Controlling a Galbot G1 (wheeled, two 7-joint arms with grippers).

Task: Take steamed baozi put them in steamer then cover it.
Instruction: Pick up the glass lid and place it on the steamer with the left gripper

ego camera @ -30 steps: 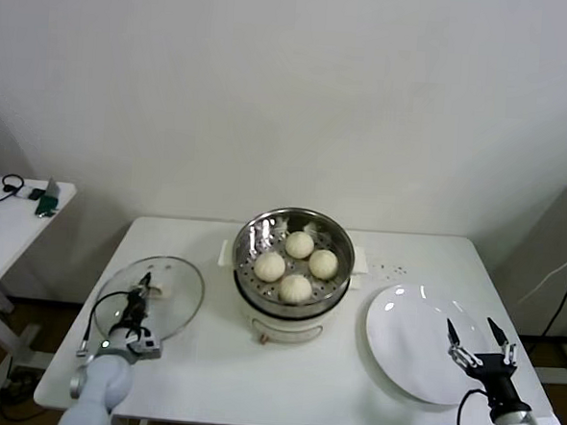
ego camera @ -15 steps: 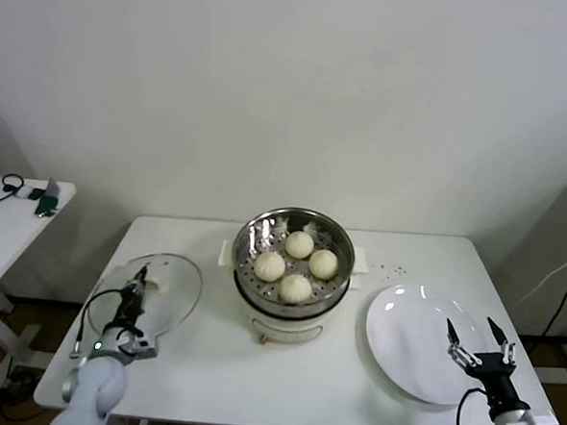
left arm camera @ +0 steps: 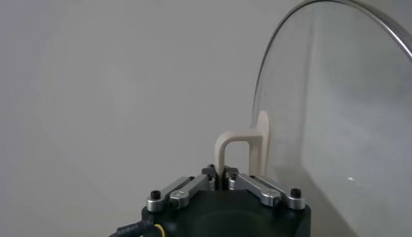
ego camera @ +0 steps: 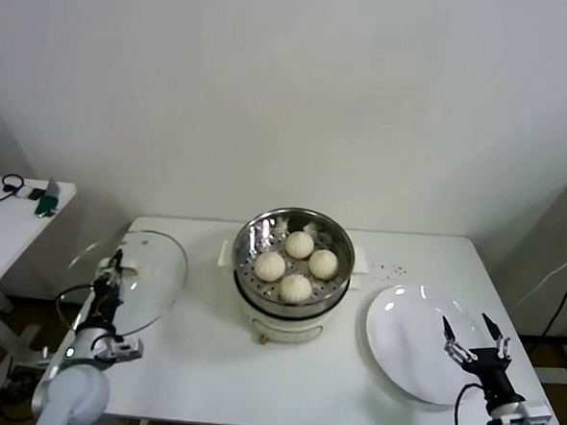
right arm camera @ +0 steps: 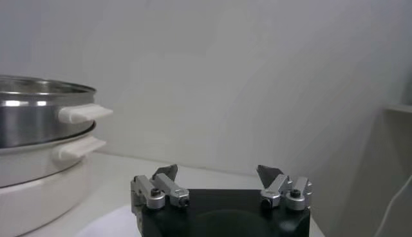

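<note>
Lifted off the table since a second ago, the cover (ego camera: 127,282) now hangs tilted by the table's left edge, the left gripper (ego camera: 114,268) clamped on its cream handle (left arm camera: 239,149) from the near side. To that gripper's right stands the steamer (ego camera: 293,271), well apart, with four steamed baozi (ego camera: 298,264) on its tray; nothing lies between them on the white table (ego camera: 207,362). Farther right, the right gripper (ego camera: 472,338) hovers at the white plate's (ego camera: 410,345) near edge, its fingers spread and empty.
</note>
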